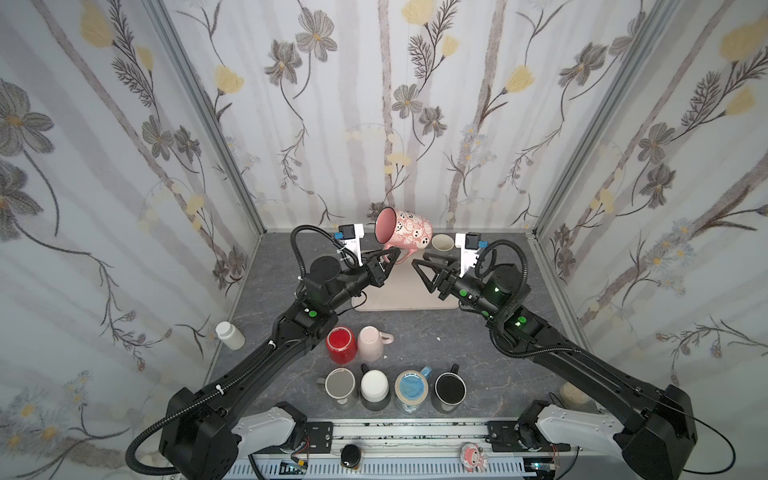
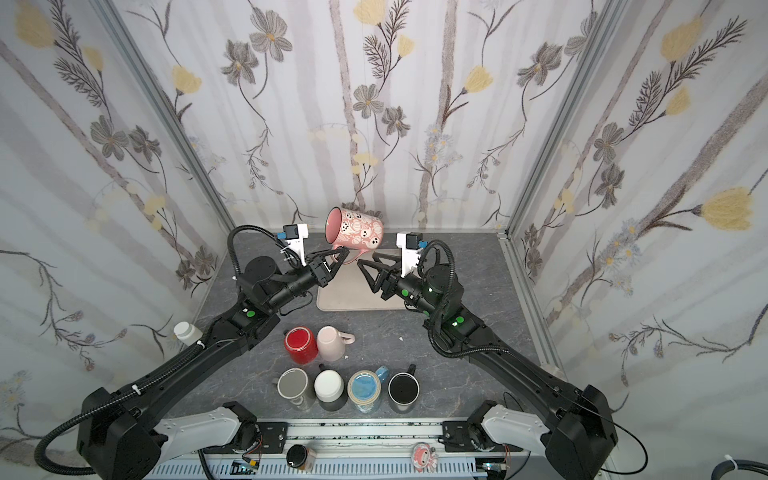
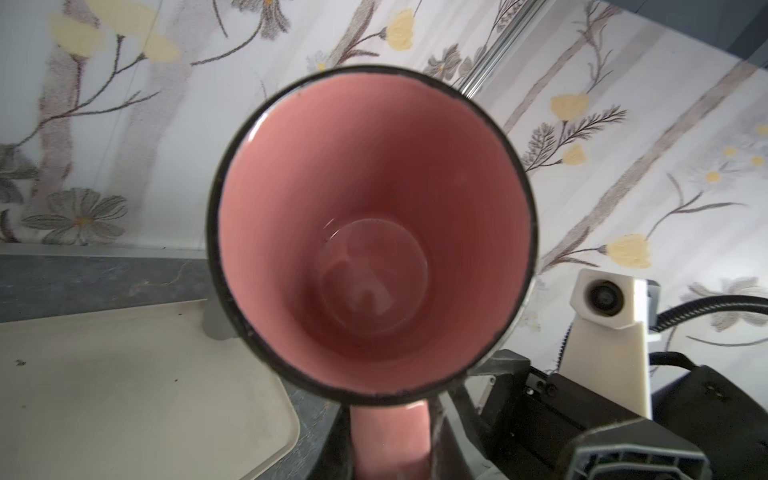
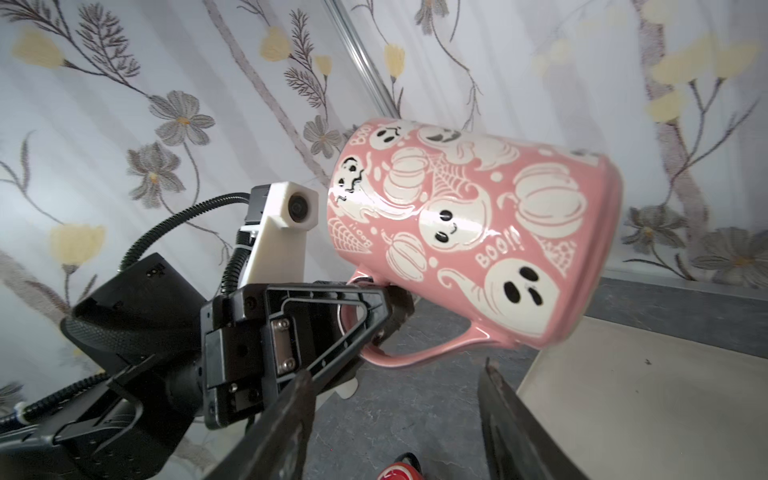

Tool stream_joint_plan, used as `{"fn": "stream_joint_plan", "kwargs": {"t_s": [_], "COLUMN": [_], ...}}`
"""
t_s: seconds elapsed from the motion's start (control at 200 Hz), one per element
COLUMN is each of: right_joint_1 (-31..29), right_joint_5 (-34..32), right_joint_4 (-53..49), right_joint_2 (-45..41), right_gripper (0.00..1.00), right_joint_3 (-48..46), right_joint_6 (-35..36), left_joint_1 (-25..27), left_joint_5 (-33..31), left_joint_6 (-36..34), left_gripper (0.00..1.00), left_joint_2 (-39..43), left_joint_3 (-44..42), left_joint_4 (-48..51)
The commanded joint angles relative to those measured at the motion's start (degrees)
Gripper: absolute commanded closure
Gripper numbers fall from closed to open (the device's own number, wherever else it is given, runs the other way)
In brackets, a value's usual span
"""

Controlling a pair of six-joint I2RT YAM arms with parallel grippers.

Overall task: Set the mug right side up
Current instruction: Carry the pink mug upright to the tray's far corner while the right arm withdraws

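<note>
Above the beige tray [image 1: 399, 296], clear of the tabletop, the mug [image 1: 405, 230] hangs in the air roughly on its side, its pink mouth turned towards the left arm and its handle [image 4: 415, 357] underneath. The left gripper [image 1: 390, 256] carries it alone, jaws clamped on the handle close to the rim end, as the right wrist view shows plainly. The left wrist view looks straight down into the empty pink bowl of the mug [image 3: 374, 232]. The right gripper [image 1: 422, 272] waits just beside the handle with its jaws apart and nothing between them, not touching the mug. By the look of it the turn is about half made — the mug is neither upside down nor upright. The step in hand is the rotation itself, carried by the left arm. The next move calls for a further roll of the left wrist until the mouth faces up and the base is level. After that comes a gentle lowering onto the tray, and the jaws should part only once the base sits flat. A grip on the handle alone leaves the heavy body free to swing, so a slow roll seems wise — and the right gripper had best keep clear of the sweep.
</note>
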State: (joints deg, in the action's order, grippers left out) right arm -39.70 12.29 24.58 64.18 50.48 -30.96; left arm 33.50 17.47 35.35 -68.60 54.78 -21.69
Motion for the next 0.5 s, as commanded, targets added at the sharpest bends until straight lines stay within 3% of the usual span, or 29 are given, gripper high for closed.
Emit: {"fn": "stream_joint_plan", "kwargs": {"t_s": [0.0,0.275,0.495], "right_joint_1": [0.5,4.2,4.8], "right_joint_5": [-8.0,-18.3,-21.6], "right_joint_4": [-6.2,-15.2,-17.3], "right_joint_2": [-4.1,-13.4,-16.9], "right_gripper": [0.37,0.37,0.37], "right_joint_3": [-1.9,-6.5,-9.7], "right_joint_6": [3.7,5.7,6.1], "left_joint_1": [1.0,2.4,3.4], "left_joint_5": [-5.9,-13.1,-20.2], "left_joint_6": [-6.7,-12.0,-15.4], "left_gripper": [1.00,1.00,1.00], "left_joint_2": [-1.8,-14.4,-28.9], "left_joint_3": [3.7,9.6,21.5], "left_joint_4": [2.4,4.7,9.4]}}
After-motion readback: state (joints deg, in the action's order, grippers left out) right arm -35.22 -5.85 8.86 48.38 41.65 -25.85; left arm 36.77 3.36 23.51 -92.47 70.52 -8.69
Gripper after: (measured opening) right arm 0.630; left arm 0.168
